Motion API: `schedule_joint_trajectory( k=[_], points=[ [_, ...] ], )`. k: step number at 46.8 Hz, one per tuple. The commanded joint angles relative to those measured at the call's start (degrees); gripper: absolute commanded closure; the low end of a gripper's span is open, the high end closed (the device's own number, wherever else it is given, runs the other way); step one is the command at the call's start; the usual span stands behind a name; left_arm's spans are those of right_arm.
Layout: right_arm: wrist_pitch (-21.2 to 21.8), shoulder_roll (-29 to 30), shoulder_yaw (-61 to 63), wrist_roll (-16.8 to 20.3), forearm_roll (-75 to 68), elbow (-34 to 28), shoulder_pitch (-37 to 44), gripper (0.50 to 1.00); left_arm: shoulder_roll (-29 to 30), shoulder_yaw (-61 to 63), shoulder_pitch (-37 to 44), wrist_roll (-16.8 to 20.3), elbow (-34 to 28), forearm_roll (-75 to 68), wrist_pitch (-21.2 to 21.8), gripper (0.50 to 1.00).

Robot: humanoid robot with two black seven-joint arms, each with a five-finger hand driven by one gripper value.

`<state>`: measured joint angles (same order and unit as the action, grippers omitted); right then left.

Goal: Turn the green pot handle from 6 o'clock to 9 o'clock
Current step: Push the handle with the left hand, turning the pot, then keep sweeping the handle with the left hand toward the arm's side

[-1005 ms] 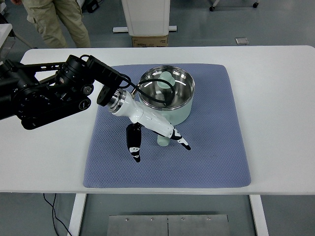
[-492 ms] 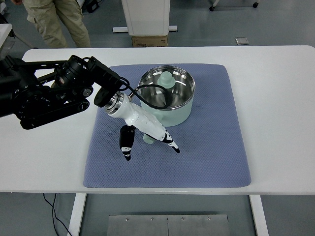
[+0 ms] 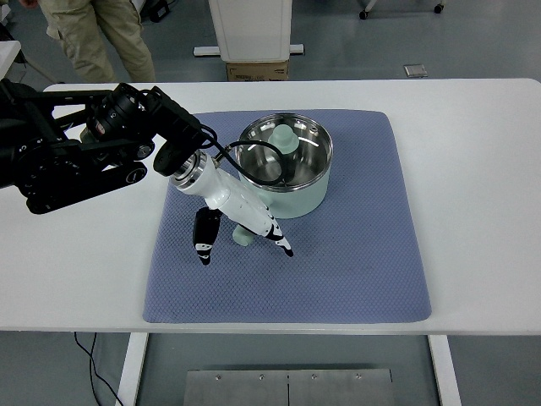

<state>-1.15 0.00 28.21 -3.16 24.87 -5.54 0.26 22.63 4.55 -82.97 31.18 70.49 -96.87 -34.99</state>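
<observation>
Mid-turn, by my read: handle [image 3: 243, 236] sits at roughly 7 o'clock off the pot [image 3: 286, 166], poking out toward the mat's [image 3: 355, 254] near-left. Left hand [image 3: 241, 222] straddles it, fingers [image 3: 203, 241] spread, thumb on handle's left, other digits w/ tips on its right, touching it; nothing pinched. Next call: push handle further clockwise to 9, w/o dragging the pot off centre. Worktop [image 3: 473, 169] beyond. No readable writing anywhere.

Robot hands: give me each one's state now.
Left robot hand: fingers spread around the pot handle; not gripping it.
Right robot hand: not in view.
</observation>
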Motion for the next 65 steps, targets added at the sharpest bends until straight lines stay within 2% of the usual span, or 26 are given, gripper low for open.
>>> schedule_joint_trajectory(
  k=[1, 65],
  points=[
    [0.01, 0.0, 0.0, 0.0, 0.0, 0.0, 0.0, 0.5, 0.04, 0.63, -0.35, 0.1, 0.0, -0.68, -0.01, 0.5],
    [0.01, 0.0, 0.0, 0.0, 0.0, 0.0, 0.0, 0.5, 2.5, 8.1, -8.08, 1.69, -0.79, -12.99, 0.28, 0.5]
  ],
)
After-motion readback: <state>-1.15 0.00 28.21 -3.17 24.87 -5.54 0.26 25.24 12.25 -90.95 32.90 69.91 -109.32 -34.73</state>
